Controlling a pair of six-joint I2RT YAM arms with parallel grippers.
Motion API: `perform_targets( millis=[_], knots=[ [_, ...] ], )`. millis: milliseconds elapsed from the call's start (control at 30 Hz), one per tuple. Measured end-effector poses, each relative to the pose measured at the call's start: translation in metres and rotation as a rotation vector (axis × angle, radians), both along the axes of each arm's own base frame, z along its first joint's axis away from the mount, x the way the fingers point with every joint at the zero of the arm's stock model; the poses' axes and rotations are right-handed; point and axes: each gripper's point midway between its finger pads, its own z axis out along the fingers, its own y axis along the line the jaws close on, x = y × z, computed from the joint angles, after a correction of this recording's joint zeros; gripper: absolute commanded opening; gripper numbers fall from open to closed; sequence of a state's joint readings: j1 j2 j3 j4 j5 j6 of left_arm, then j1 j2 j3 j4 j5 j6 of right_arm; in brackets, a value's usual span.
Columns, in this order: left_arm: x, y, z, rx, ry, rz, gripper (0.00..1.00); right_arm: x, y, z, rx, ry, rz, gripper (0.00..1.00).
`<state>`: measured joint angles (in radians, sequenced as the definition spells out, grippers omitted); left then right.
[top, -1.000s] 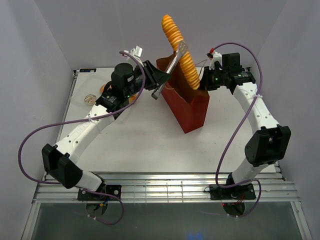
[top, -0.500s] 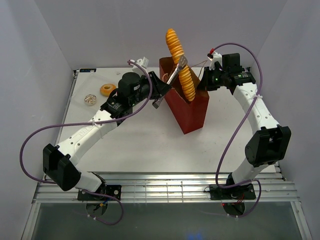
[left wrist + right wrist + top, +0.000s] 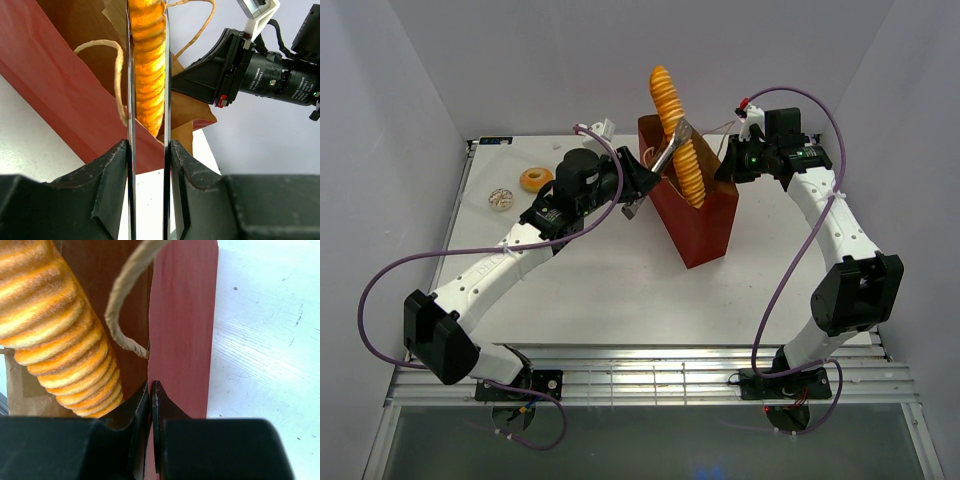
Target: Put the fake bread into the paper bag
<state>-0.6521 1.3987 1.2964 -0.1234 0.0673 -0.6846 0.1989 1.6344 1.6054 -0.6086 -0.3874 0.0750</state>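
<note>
The long ridged loaf [image 3: 672, 120] of fake bread stands almost upright, its lower end inside the open top of the dark-red paper bag [image 3: 700, 225]. Metal tongs [image 3: 666, 152] pinch the loaf, and my left gripper [image 3: 638, 186] is partly open around the tongs. In the left wrist view the tong arms [image 3: 131, 150] lie against my fingers on both sides of the loaf [image 3: 148, 65]. My right gripper [image 3: 151, 390] is shut on the bag's wall [image 3: 182, 340] at its rim, beside the loaf [image 3: 60, 335]. A ring doughnut [image 3: 534, 179] and a pale speckled piece [image 3: 501, 198] lie on the table at the far left.
The bag's tan string handles [image 3: 117, 75] [image 3: 125, 305] hang loose at its mouth, close to the loaf. My right gripper [image 3: 725, 170] sits at the bag's far right corner. White walls close in the table at the back and sides.
The loaf has come down in the tongs, its lower end going deeper into the bag. My left arm moved down, uncovering the doughnut. The right gripper kept its hold.
</note>
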Motion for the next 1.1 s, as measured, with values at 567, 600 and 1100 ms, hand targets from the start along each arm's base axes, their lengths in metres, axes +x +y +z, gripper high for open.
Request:
perform_targets(
  millis=[567, 600, 1100],
  knots=[
    [-0.002, 0.002, -0.009, 0.027, 0.026, -0.001, 0.50, 0.000, 0.000, 0.003, 0.000, -0.012, 0.002, 0.10],
    [-0.003, 0.002, -0.009, 0.033, 0.025, -0.004, 0.50, 0.000, 0.000, 0.003, 0.000, -0.012, 0.002, 0.10],
    [-0.007, 0.011, 0.019, 0.027, -0.038, 0.011, 0.48, 0.001, -0.001, 0.003, -0.005, -0.014, -0.003, 0.11]
  ],
)
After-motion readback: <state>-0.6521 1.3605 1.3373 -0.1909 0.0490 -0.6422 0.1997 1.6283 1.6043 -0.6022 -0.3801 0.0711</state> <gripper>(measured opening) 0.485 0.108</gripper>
